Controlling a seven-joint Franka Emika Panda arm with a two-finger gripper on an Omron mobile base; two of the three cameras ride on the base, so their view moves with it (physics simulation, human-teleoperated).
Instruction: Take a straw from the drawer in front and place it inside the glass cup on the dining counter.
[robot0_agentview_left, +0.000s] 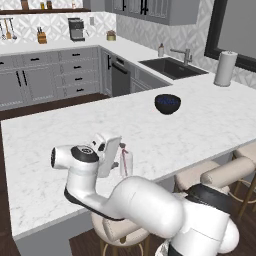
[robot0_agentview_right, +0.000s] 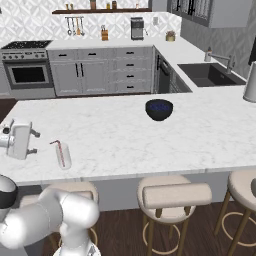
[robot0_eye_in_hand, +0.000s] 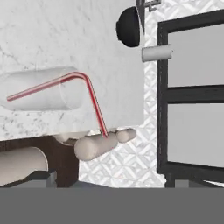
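The glass cup (robot0_agentview_right: 63, 157) stands upright near the front left edge of the white marble dining counter (robot0_agentview_right: 150, 140). A bent red-pink straw (robot0_agentview_right: 56, 145) rests inside it, its top angled over the rim. In the left base view the cup (robot0_agentview_left: 126, 165) and straw (robot0_agentview_left: 123, 150) sit just right of my hand. My gripper (robot0_agentview_right: 34, 142) is just left of the cup, open, fingers apart with nothing between them. The hand view is rolled, so the cup (robot0_eye_in_hand: 43, 89) lies sideways with the straw (robot0_eye_in_hand: 83, 83) crooked out of its mouth. The drawer is out of view.
A dark blue bowl (robot0_agentview_left: 167, 103) sits mid-counter. A white paper-towel roll (robot0_agentview_left: 225, 68) stands at the far right near the sink (robot0_agentview_left: 172, 67). Beige round stools (robot0_agentview_right: 172, 195) line the counter's near edge. Grey wall cabinets and an oven stand behind.
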